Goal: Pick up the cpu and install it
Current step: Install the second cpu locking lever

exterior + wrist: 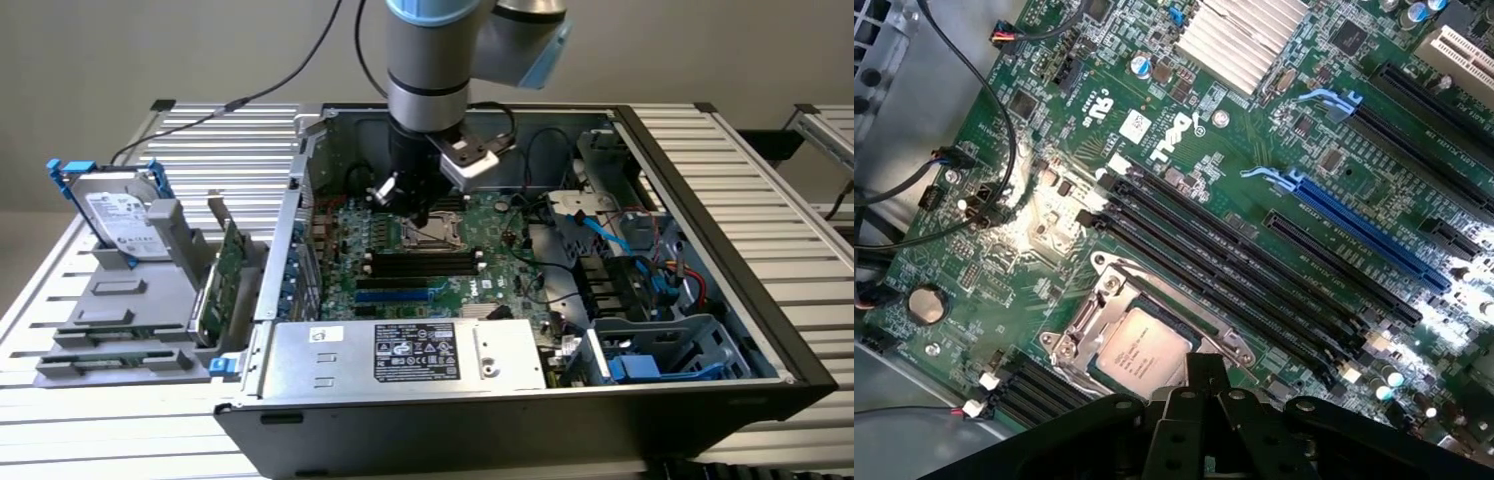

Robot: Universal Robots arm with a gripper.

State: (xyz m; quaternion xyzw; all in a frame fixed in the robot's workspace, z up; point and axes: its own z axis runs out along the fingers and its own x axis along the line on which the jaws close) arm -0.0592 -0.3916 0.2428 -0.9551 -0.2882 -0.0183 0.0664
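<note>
Right, tool [424, 212] sits low inside the open computer case [694, 180], hanging just above the motherboard [461, 265]. Fingers pressed together, nothing pinched between them. In the wrist view the dark tool body [1199, 420] fills the near edge, its tip right at the rim of the cpu socket [1144, 335].

The cpu [1144, 352], silver-grey square with printed lettering, lies flat inside the socket, directly under and just ahead of the tool tip. Metal socket frame surrounds it on all sides. Whether the tool tip touches the chip: cannot tell. In the exterior view the socket area [434, 236] shows as a small metal square right below the tool.

Just beyond the socket from the tool: a row of long black memory slots [1254, 270], running diagonally. Farther past those, a blue expansion slot [1364, 225] and more black slots. A finned silver heatsink [1239, 35] stands well away from the tool, at the far end of the board. Black cables [964, 120] loop over the board edge to one side of the tool, and a round coin battery [926, 303] is near them.

Outside the case, well apart from the tool, toward the exterior view's left: a hard drive [120, 215] with blue bracket upright in a grey holder [127, 300] on the slatted table [747, 150], and a green circuit card [230, 265] standing between holder and case.
</note>
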